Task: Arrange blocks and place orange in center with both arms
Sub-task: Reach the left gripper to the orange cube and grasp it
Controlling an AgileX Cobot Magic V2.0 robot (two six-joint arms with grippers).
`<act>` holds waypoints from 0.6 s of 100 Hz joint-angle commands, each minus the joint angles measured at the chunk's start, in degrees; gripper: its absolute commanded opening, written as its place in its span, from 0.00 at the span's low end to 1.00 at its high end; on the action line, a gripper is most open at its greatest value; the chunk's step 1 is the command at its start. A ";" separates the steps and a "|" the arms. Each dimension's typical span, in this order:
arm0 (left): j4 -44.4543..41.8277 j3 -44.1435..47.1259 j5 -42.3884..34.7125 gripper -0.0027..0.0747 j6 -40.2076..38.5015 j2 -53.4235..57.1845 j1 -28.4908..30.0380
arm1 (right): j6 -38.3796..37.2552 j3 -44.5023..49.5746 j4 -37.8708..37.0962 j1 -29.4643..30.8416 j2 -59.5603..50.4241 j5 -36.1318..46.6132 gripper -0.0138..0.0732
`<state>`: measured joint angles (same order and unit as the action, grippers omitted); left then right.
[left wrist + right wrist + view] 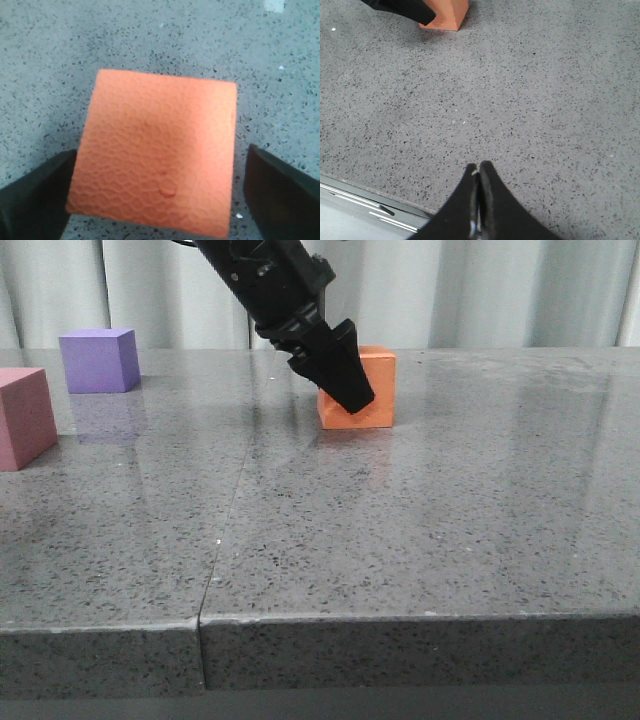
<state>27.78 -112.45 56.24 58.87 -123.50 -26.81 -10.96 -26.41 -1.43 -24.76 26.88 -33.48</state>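
Observation:
The orange cube (374,390) sits on the grey speckled table (400,540) near the middle back. My left gripper (355,398) is down at it, open, with one finger on each side. In the left wrist view the cube (155,145) fills the gap: the left finger (35,195) is at its edge and the right finger (280,190) stands a little apart. A small dent shows on its top face. The purple cube (98,360) stands at the back left. The pink-red cube (22,418) is at the far left edge. My right gripper (479,167) is shut and empty, high over bare table.
Pale curtains (500,290) hang behind the table. A seam (235,500) runs through the tabletop toward its front edge. In the right wrist view the orange cube (447,15) and a left finger (402,9) show far off, and the table's edge rail (360,200) lies close by.

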 commanded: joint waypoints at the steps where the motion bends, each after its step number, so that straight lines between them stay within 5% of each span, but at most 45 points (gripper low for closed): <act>1: 2.33 -1.79 -1.87 0.68 0.05 3.45 -0.38 | 0.73 -1.56 -0.79 0.08 0.03 3.76 0.08; 26: 2.33 -1.79 -1.62 0.30 0.05 3.45 -0.38 | 0.73 -1.56 -0.79 0.08 0.03 3.76 0.08; 47: 2.23 -3.13 -0.79 0.28 -1.74 3.79 -0.38 | 0.73 -1.56 -0.79 0.08 0.03 3.76 0.08; 60: -1.41 -5.72 -0.44 0.28 -10.44 4.12 -0.28 | 0.73 -1.56 -0.79 0.08 0.03 3.76 0.08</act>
<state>26.74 -114.81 56.88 54.44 -123.50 -26.81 -10.96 -26.41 -1.43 -24.76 26.88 -33.48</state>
